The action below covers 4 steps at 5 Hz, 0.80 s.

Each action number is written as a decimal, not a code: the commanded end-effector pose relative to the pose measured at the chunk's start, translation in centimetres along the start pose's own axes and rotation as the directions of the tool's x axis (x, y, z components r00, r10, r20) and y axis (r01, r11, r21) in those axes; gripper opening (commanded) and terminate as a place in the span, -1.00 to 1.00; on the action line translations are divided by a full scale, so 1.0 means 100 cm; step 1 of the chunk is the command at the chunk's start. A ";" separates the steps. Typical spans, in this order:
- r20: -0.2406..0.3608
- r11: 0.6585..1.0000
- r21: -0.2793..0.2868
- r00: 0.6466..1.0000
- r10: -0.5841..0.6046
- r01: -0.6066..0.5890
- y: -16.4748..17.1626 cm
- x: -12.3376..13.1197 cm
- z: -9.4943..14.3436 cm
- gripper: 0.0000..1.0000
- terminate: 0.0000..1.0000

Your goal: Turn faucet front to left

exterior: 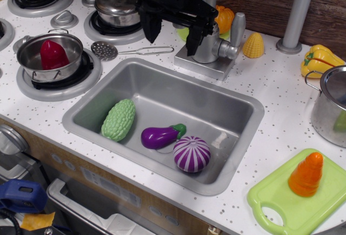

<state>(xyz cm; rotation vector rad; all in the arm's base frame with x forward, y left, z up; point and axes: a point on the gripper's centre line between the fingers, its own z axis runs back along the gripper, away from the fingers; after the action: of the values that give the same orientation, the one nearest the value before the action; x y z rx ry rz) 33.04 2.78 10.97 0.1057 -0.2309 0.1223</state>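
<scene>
The white speckled counter (pixel 281 92) fills the view, with a brown wooden wall along its back edge. Set into its middle is a grey sink (pixel 240 138) holding a green bumpy gourd (pixel 119 119), a purple eggplant (pixel 160 136) and a purple-and-white striped onion (pixel 191 153), the last two almost touching. At the left edge, a burner carries a steel pot (pixel 32 62) with a red vegetable (pixel 52 54) inside; a lidded pot (pixel 113 5) sits on the burner behind it, near the back edge.

The black end effector (pixel 174 31) hangs over the back rim of the sink, its two fingers pointing down and spread wide apart, gripping nothing. The right-hand finger in the view stands directly in front of the faucet body; whether it touches is unclear.

The faucet (pixel 213 48) stands on its square base plate just behind the sink's back rim, its paddle lever upright on the side toward the right edge.

At the right edge sits a large steel pot (pixel 330 108), with a yellow pepper (pixel 319 59) behind it. A green cutting board (pixel 281 202) at the front right corner bears an orange carrot (pixel 306 174). A grey pole (pixel 296 13) rises near the back edge. A slotted spoon (pixel 116 50) lies between the burners and the faucet. Yellow corn (pixel 253 45) and an orange pumpkin (pixel 224 18) sit behind the faucet.
</scene>
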 end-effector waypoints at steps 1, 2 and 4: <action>0.154 1.000 0.008 0.988 0.025 -0.027 0.002 0.027 0.026 1.00 -1.00; 0.188 1.000 0.012 0.982 0.025 -0.027 0.005 0.034 0.028 1.00 -1.00; 0.238 0.997 0.059 0.970 0.042 -0.057 0.021 0.035 0.019 -1.00 -1.00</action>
<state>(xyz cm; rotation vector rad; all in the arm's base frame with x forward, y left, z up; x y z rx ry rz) 35.31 5.43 12.07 0.1927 -0.4303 0.1606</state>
